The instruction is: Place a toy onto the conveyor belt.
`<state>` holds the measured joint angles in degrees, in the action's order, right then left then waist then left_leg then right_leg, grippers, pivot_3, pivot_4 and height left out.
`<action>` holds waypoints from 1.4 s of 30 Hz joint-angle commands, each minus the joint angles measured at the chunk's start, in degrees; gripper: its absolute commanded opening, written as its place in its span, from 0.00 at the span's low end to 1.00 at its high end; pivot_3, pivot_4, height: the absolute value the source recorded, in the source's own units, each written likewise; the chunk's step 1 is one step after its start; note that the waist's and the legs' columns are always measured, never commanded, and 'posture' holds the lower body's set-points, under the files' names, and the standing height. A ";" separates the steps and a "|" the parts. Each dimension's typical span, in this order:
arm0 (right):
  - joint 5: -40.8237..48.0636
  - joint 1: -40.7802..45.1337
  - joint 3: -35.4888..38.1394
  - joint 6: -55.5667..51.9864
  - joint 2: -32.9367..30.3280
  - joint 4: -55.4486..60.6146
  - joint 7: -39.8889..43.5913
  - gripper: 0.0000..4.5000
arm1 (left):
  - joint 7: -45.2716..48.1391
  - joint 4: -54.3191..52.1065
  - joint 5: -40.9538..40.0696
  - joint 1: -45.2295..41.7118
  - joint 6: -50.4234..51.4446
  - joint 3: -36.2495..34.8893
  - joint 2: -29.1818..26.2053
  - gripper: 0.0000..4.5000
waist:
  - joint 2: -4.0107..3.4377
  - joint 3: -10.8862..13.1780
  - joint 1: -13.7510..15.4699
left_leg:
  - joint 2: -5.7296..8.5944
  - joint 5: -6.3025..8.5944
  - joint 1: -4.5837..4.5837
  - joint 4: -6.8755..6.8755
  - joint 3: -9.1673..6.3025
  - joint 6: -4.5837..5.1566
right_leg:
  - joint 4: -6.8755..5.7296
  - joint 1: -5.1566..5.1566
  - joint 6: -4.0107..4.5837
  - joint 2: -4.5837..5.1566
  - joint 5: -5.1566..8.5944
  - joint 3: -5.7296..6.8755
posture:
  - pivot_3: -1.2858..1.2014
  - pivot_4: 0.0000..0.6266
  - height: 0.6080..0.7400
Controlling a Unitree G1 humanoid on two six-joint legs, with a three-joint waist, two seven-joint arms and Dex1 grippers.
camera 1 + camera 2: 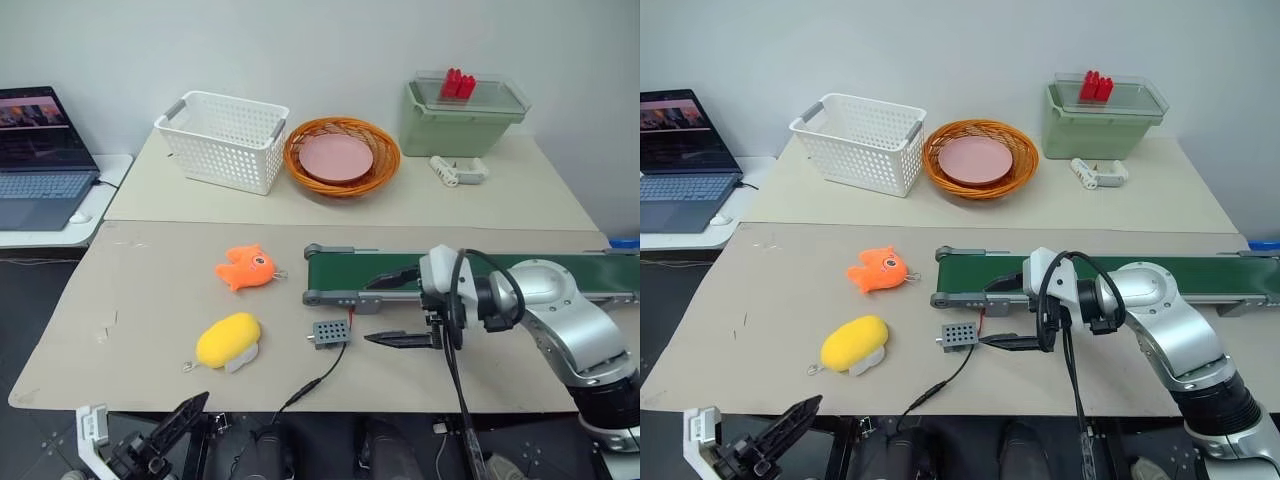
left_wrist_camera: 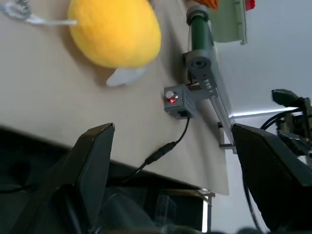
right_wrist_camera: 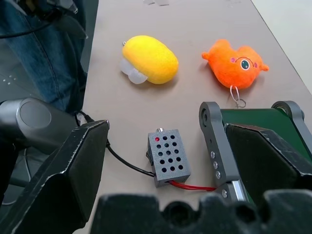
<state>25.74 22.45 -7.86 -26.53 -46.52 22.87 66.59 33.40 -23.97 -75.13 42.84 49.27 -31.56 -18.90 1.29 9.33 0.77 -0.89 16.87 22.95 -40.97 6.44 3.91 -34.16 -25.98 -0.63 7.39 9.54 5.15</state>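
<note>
The toy [image 1: 228,340], a rounded yellow plush with a white underside, lies on the brown table near the front edge, left of the conveyor belt [image 1: 520,272]. The belt is dark green in a grey frame and runs to the right. My left gripper [image 2: 178,165] is open with nothing in it. It sits low, in front of the table's front edge and short of the toy [image 2: 114,31]. My right gripper [image 1: 398,310] hovers open and empty over the belt's left end, pointing left toward the toy [image 3: 148,58].
An orange fish plush [image 1: 246,267] lies behind the toy. A grey control box [image 1: 330,333] with a cable sits by the belt's end. At the back stand a white basket [image 1: 224,140], a wicker basket [image 1: 341,156] holding a pink plate, and a green bin [image 1: 463,112]. A laptop [image 1: 40,155] is far left.
</note>
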 commanded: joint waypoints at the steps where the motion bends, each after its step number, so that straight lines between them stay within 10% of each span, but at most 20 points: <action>1: 0.70 1.27 1.47 0.05 -0.23 0.94 -0.04 1.00 | -1.26 2.93 3.35 -4.96 -4.04 2.14 1.94 0.90 | 0.01 -0.01 0.06 | -0.01 0.00 0.00 0.00 -0.01 0.00 | 0.00 0.00 0.06 -0.01 -0.03 0.01 | 0.52 0.24 1.00; 24: 1.38 -1.64 4.46 -0.20 -0.75 2.42 -2.91 1.00 | -28.29 9.00 -8.03 -26.80 -9.96 2.31 13.17 0.90 | 0.07 -0.06 0.05 | 0.00 0.01 -0.14 -0.13 -0.11 0.04 | 0.03 0.37 -0.18 0.02 -0.25 0.05 | 0.52 0.24 1.00; 40: 2.48 -1.35 5.14 -0.96 -0.17 3.27 -4.54 1.00 | -32.90 5.32 -6.49 -26.46 -9.02 8.82 11.88 0.90 | 0.07 -0.05 0.03 | 0.01 0.06 -0.43 -0.12 -0.13 0.09 | 0.10 0.72 -0.06 0.02 -0.15 0.08 | 0.52 0.24 1.00; 42: 2.65 -1.35 5.16 -1.04 -0.17 3.34 -4.69 1.00 | -33.15 5.31 -6.55 -26.56 -9.14 8.99 11.80 0.79 | 0.07 -0.05 0.04 | 0.01 0.06 -0.44 -0.12 -0.13 0.09 | 0.10 0.72 -0.06 0.02 -0.14 0.07 | 0.52 0.24 1.00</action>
<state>27.20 20.72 -5.09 -27.46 -46.64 24.30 62.30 0.10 -17.21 -81.13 16.25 40.12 -22.99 -6.85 1.36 9.28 0.81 -0.88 16.92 22.51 -41.09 6.31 4.00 -34.06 -25.25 -0.69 7.41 9.39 5.23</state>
